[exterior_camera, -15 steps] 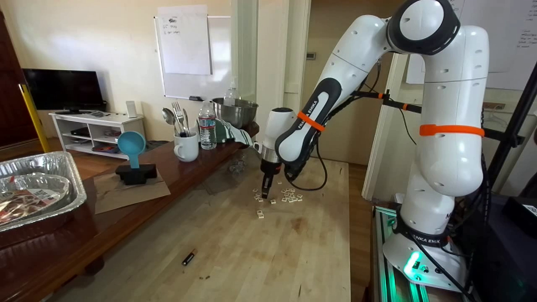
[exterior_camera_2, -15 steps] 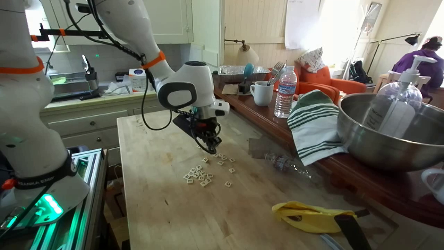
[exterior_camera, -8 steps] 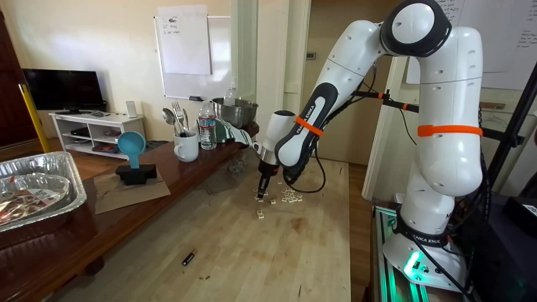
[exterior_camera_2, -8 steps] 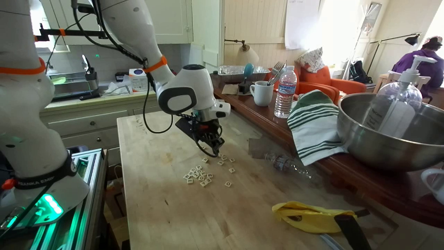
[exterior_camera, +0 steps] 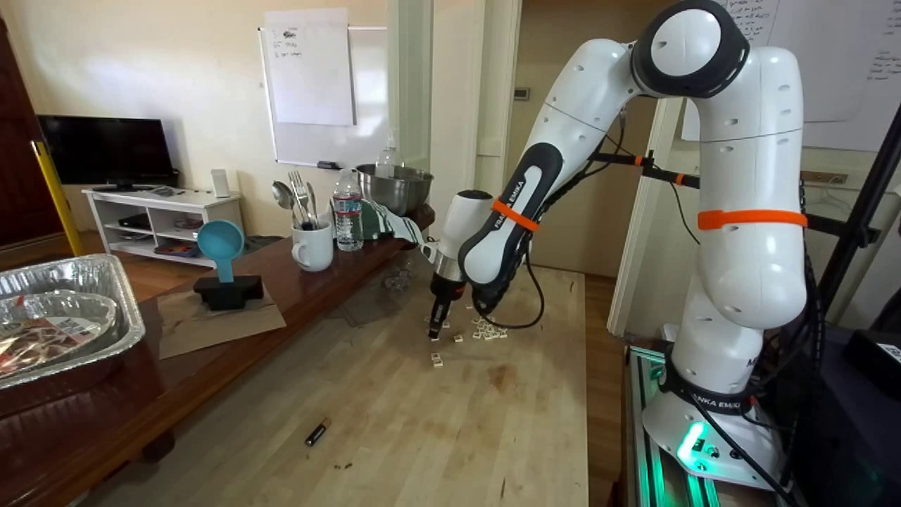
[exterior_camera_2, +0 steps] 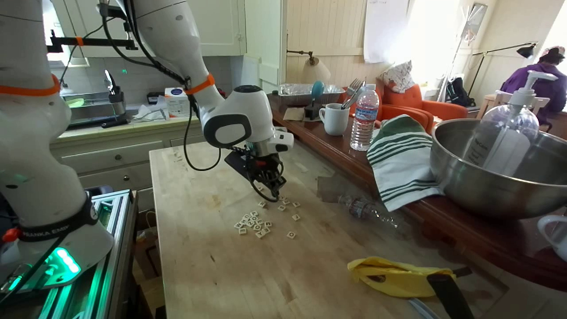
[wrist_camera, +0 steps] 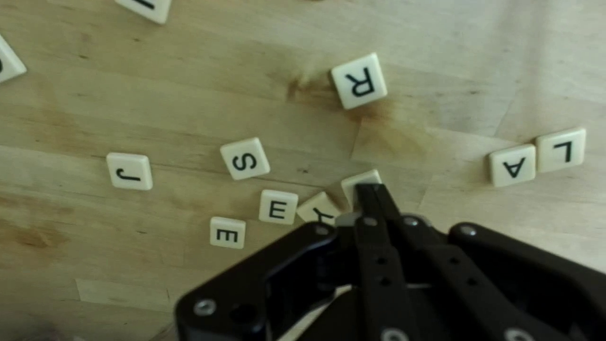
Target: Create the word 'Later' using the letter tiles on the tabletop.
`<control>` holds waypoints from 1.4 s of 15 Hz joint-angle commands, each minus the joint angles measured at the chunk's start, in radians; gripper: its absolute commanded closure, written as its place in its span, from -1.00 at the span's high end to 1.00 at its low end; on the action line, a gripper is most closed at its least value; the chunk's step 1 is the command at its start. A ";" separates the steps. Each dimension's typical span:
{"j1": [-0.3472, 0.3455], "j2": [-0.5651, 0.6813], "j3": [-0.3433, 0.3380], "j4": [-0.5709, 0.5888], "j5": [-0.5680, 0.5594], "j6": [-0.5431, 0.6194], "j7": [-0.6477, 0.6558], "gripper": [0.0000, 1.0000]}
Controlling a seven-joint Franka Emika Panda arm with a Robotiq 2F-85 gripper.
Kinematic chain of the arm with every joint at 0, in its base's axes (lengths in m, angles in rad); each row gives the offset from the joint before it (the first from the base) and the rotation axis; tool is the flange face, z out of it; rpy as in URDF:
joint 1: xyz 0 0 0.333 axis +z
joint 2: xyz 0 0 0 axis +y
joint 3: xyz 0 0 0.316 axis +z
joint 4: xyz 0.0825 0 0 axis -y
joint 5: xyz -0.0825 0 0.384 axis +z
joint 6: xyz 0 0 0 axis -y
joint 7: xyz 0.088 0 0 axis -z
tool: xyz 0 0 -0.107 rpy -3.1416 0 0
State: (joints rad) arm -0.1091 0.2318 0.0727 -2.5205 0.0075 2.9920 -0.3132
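The letter tiles lie on the wooden tabletop [exterior_camera: 415, 429]. In the wrist view, an L tile [wrist_camera: 562, 149] and an A tile [wrist_camera: 512, 165] sit side by side at the right. An R tile [wrist_camera: 359, 81] lies above. An S tile [wrist_camera: 245, 158], a J tile [wrist_camera: 129, 171], two E tiles [wrist_camera: 278, 207] [wrist_camera: 227, 232] and a Y tile [wrist_camera: 318, 208] lie at the left. My gripper [wrist_camera: 370, 187] is shut, fingertips together, over another tile [wrist_camera: 358, 179] whose letter is hidden. I cannot tell whether they touch it. The gripper shows low over the table in both exterior views [exterior_camera: 435, 336] [exterior_camera_2: 275, 197].
A denser cluster of tiles [exterior_camera_2: 253, 224] lies near the gripper. A battery [exterior_camera: 317, 432] lies on the table, as do a yellow object [exterior_camera_2: 401, 279] and a clear bottle [exterior_camera_2: 365, 208]. A raised dark wood ledge [exterior_camera: 281, 303] along one side holds a mug [exterior_camera: 312, 246] and a steel bowl [exterior_camera_2: 487, 190].
My gripper has shifted slightly toward the ledge side and tilted, then come a little lower over the tabletop. The tiles that show have not visibly moved.
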 commanded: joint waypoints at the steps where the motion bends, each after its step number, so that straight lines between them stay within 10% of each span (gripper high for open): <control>1: -0.053 0.012 0.088 0.009 0.084 -0.063 -0.034 -1.00; 21: -0.035 -0.008 0.096 0.020 0.191 -0.172 -0.028 -1.00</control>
State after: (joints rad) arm -0.1475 0.2158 0.1575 -2.4988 0.1543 2.8580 -0.3206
